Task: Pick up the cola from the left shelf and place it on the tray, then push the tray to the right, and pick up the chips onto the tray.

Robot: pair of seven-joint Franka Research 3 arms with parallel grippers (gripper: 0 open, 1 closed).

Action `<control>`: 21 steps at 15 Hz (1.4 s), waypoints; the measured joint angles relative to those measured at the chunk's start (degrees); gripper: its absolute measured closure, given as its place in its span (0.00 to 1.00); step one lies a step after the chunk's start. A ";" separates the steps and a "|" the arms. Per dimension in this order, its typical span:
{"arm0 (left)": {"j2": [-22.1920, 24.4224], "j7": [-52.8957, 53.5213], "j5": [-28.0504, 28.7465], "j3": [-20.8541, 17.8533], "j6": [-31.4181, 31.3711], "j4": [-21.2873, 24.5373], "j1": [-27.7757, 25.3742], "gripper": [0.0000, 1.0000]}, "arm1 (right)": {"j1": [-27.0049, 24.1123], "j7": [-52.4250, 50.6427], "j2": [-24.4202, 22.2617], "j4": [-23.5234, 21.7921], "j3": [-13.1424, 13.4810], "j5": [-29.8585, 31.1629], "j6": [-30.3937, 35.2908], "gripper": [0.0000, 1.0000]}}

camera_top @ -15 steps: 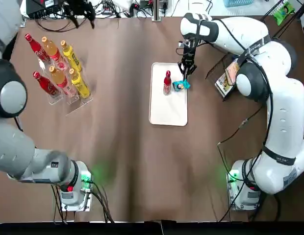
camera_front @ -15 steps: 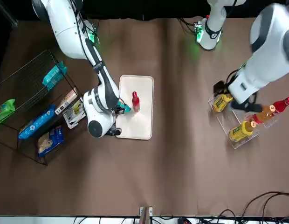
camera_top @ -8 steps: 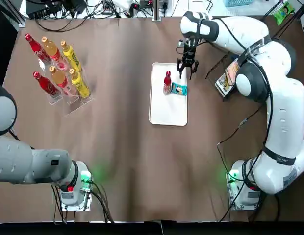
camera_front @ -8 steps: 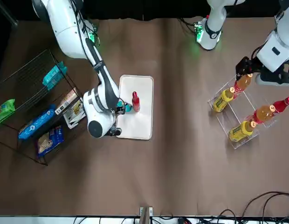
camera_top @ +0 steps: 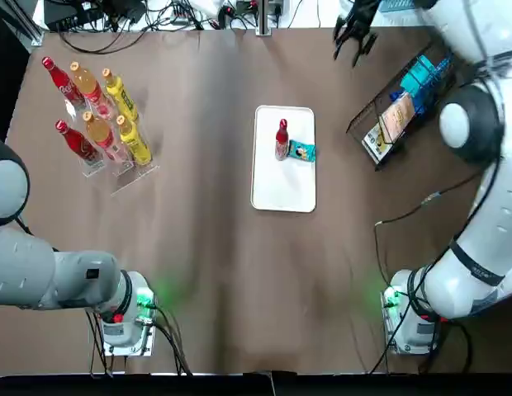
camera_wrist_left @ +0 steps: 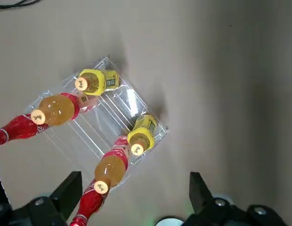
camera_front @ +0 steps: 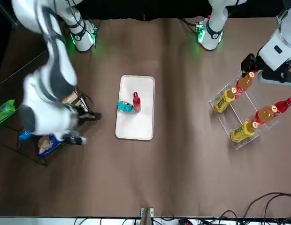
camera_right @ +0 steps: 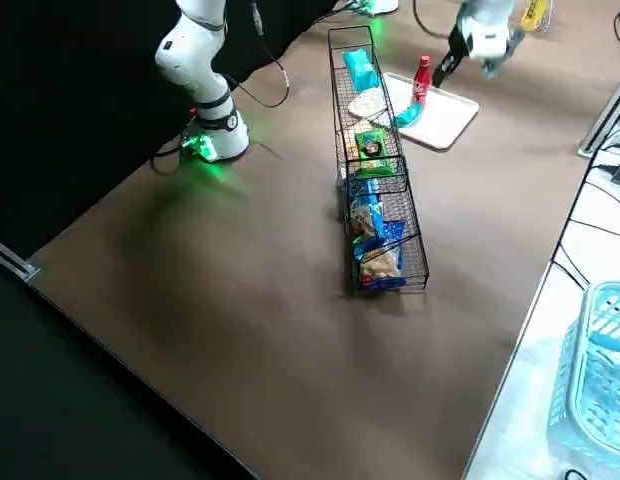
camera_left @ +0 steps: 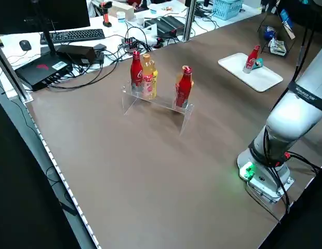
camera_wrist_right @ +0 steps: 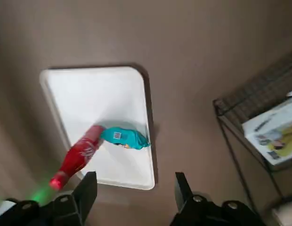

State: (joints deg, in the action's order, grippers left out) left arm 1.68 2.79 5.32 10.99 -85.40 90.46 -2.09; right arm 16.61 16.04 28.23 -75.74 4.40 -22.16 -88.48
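The white tray (camera_top: 283,186) lies mid-table. On it the red cola bottle (camera_top: 282,139) stands upright, and the teal chips bag (camera_top: 302,150) lies just to its right. My right gripper (camera_top: 355,35) is open and empty, high up near the table's far edge, well away from the tray. From the right wrist view I look down on the tray (camera_wrist_right: 96,94), the cola (camera_wrist_right: 76,159) and the chips (camera_wrist_right: 125,137) between the spread fingers (camera_wrist_right: 88,188). My left gripper (camera_wrist_left: 134,181) is open above the bottle rack (camera_wrist_left: 106,122), holding nothing.
A clear rack (camera_top: 99,115) with several red, orange and yellow bottles sits at the far left. A wire shelf (camera_top: 405,95) with snack bags stands right of the tray. Cables and gear line the far edge.
My right gripper let go of the chips on the tray, then rose and swung away toward the far right. My left arm pulled back from over the bottle rack.
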 joint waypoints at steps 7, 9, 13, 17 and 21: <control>-0.62 -0.58 0.00 -0.17 0.09 -0.64 -0.11 0.00 | -2.19 -7.01 -13.61 -0.07 -0.09 14.17 1.66 0.26; -0.62 -0.71 0.00 -0.17 0.09 -0.71 -0.11 0.00 | -2.52 -9.37 -15.93 -0.21 -0.02 15.57 3.05 0.26; -0.89 -0.72 0.00 -0.18 0.09 -0.74 -0.12 0.00 | -6.36 -16.25 -18.30 -0.71 0.03 15.87 3.66 0.26; -1.43 -0.74 0.00 -0.17 0.08 -0.75 -0.12 0.00 | -7.12 -18.01 -20.86 -5.11 -0.20 17.40 3.81 0.26; -1.51 -0.74 -0.01 0.01 0.08 -0.78 0.07 0.00 | -7.13 -20.04 -23.42 -8.05 -0.30 19.58 3.70 0.26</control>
